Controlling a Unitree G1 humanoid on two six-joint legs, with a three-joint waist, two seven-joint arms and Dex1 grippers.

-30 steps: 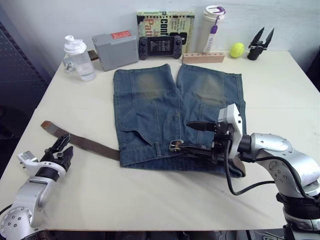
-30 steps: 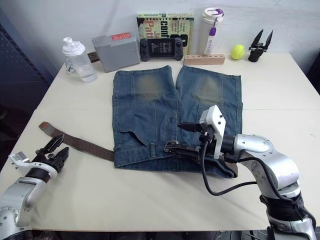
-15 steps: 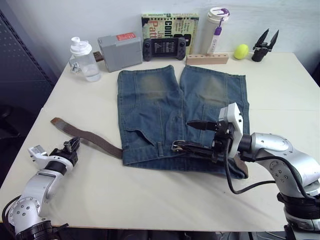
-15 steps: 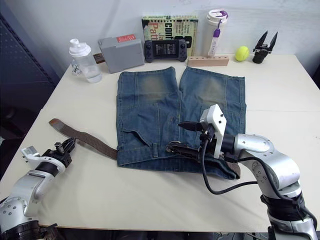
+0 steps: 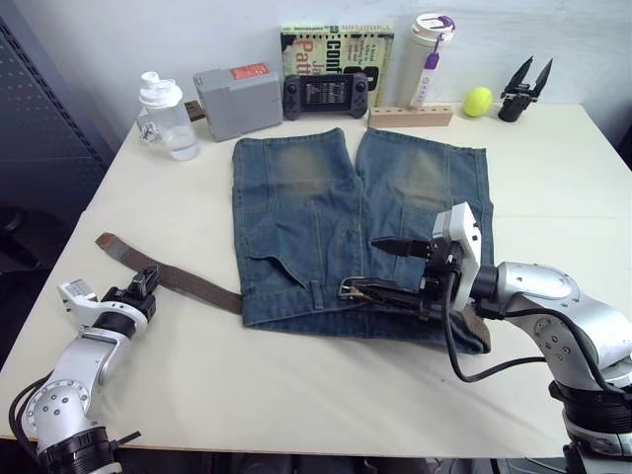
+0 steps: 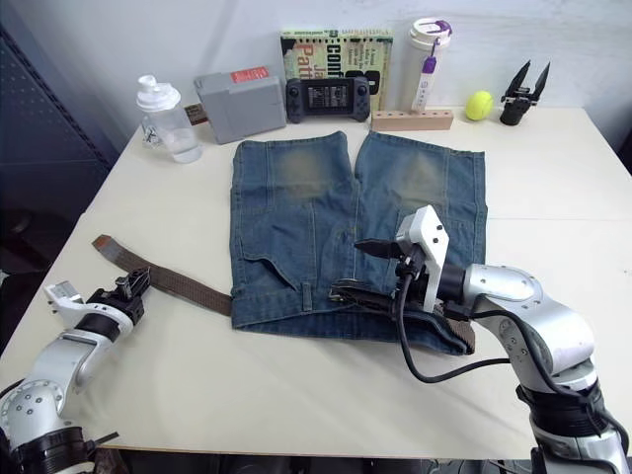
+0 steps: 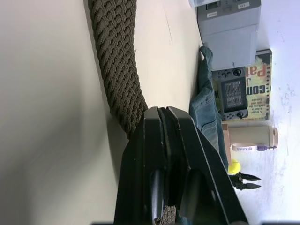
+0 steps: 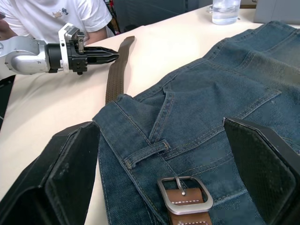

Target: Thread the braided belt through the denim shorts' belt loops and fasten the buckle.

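The denim shorts [image 5: 326, 212] lie flat mid-table, waistband toward me. The braided belt [image 5: 183, 281] runs from its free end at the left in under the waistband's left side. Its silver buckle [image 8: 184, 194] rests on the waistband next to a belt loop [image 8: 145, 154]. My left gripper [image 5: 148, 280] is shut, its fingers [image 7: 164, 154] pressed together right over the braid. I see nothing between them. My right gripper [image 5: 388, 269] stands wide open over the waistband, one finger on each side of the buckle.
Along the far edge stand a clear bottle [image 5: 163, 116], grey box [image 5: 235, 99], game console [image 5: 321, 92], book [image 5: 336, 44], tumbler [image 5: 423, 54], wooden block [image 5: 407, 116], tennis ball [image 5: 477, 100] and black pincer tool [image 5: 518, 89]. A person in white [image 8: 61, 14] sits beyond the left edge.
My left gripper went from open beside the belt to shut over the braid. The camera shifted a little. The right arm and buckle have stayed put.
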